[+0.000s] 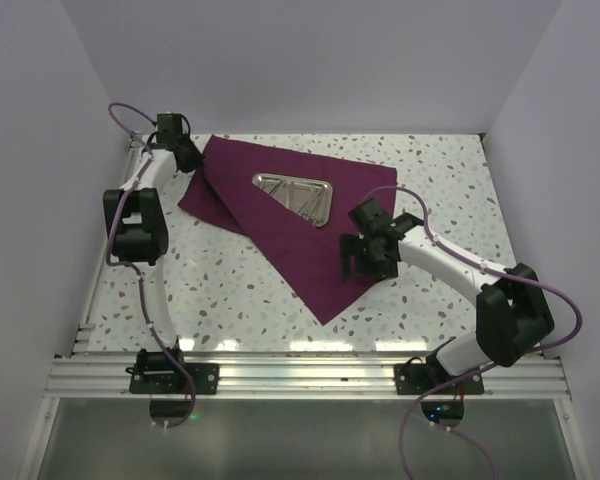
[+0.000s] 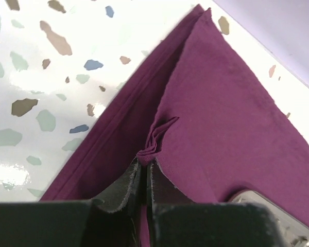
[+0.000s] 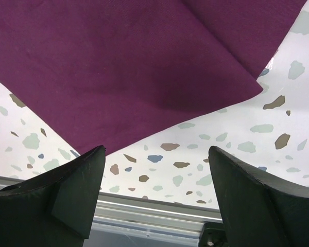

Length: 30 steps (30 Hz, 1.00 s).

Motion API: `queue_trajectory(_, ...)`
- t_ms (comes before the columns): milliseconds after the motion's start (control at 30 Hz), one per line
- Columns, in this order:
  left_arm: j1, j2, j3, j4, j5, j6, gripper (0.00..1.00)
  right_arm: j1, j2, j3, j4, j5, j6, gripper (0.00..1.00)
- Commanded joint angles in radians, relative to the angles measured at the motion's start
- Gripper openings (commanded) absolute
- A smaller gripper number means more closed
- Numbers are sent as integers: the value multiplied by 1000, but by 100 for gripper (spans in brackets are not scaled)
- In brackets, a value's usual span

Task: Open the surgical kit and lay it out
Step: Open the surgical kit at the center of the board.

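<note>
Maroon-purple cloth wrap, one piece, lay spread across the middle of the speckled white terrazzo table in the top view. One small rectangular shiny steel tray sat on it, and the thin silver instruments inside were too small to count. The left gripper sat at the wrap's upper-left edge and the right gripper over its lower-right edge. Bare table lay open at lower left and right.

In the left wrist view, the jaws were together, pinching a puckered fold at the wrap's edge, with a tray corner at lower right.

In the right wrist view, two fingers stood wide apart, holding nothing, above the wrap's pointed corner and bare table.
</note>
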Motion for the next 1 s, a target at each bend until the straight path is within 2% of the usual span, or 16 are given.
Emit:
queue_trajectory(0, 8, 2, 98, -49, 42, 46, 5, 6, -1, 34, 22, 1, -16, 85)
queue_trajectory(67, 8, -2, 101, -69, 61, 59, 6, 4, -1, 31, 23, 2, -23, 85)
queue_trajectory(200, 8, 1, 81, -76, 113, 79, 16, 6, -3, 24, 38, -11, -20, 86)
queue_trajectory(367, 8, -1, 49, -100, 144, 87, 19, 6, 8, 28, 60, -19, -18, 86)
queue_trajectory(567, 8, -42, 23, -132, 138, 113, 54, 9, 14, 42, 65, -15, -21, 88)
queue_trajectory(633, 8, -56, 8, -133, 124, 125, 58, 8, 13, 34, 69, -15, -21, 88)
queue_trajectory(833, 6, -41, -60, -89, 115, 135, 56, 9, 13, 21, 83, -16, -16, 88)
queue_trajectory(967, 5, -18, -74, -58, 98, 130, 50, 9, 16, 22, 78, -15, -19, 88)
